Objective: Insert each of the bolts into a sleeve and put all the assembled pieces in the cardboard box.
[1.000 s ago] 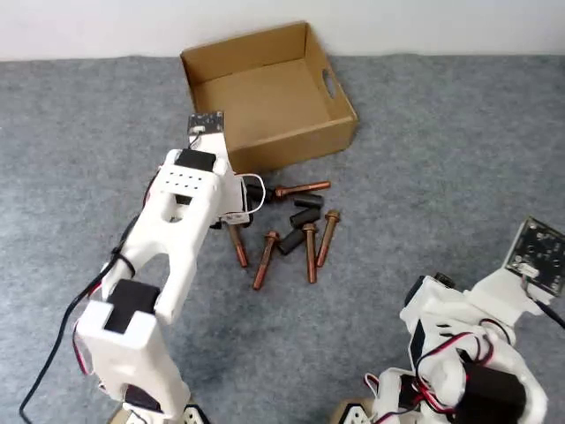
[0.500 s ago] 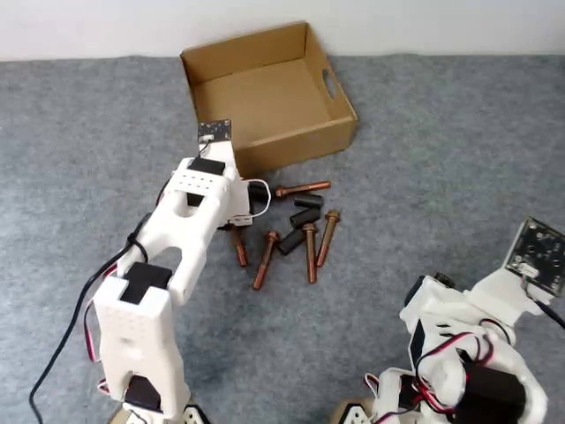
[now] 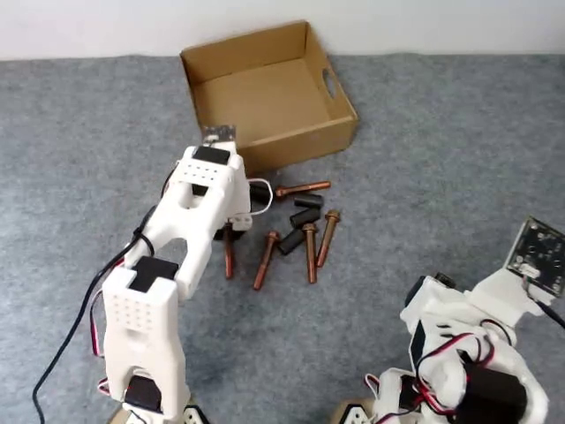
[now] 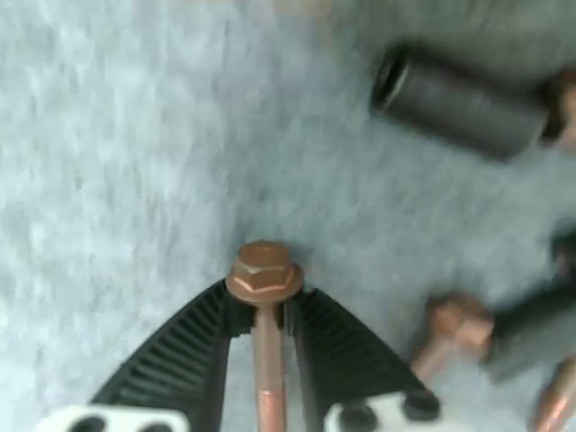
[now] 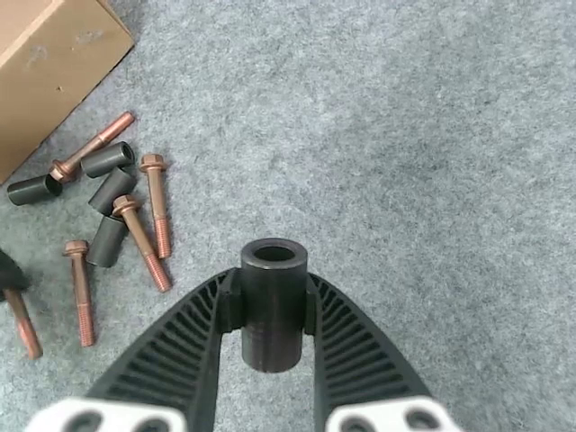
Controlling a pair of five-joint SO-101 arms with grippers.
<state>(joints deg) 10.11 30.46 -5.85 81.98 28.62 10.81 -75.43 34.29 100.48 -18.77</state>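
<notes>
- Two hands are loaded. The left hand (image 4: 263, 310) is closed narrow on a copper-coloured bolt (image 4: 264, 279), just under its hexagonal flanged head. Its ribbed black fingers (image 4: 193, 351) flank the smooth shank.
- In the high view that bolt (image 3: 229, 256) sits just in front of the cardboard box (image 3: 300, 146), under the white left arm (image 3: 190, 230). Whether it touches the counter (image 3: 441, 159) I cannot tell.
- The right hand (image 5: 270, 297) clasps a matt black sleeve (image 5: 273, 337). It is a short, thick-walled tube whose open round bore shows at the end past the fingertips. It is well apart from the cardboard box, farther from it than the pile.
- Four loose bolts (image 3: 310, 252) lie in front of the box's near wall, with threaded tips and hexagonal heads. The nearest one (image 3: 302, 188) runs roughly along that wall.
- Loose sleeves (image 3: 305, 217), stubby dark cylinders, lie among those bolts just in front of the box.
- The cardboard box is plain brown and open-topped, with an oval slot in one side wall.
- The counter is covered in grey, felt-like fabric.
</notes>
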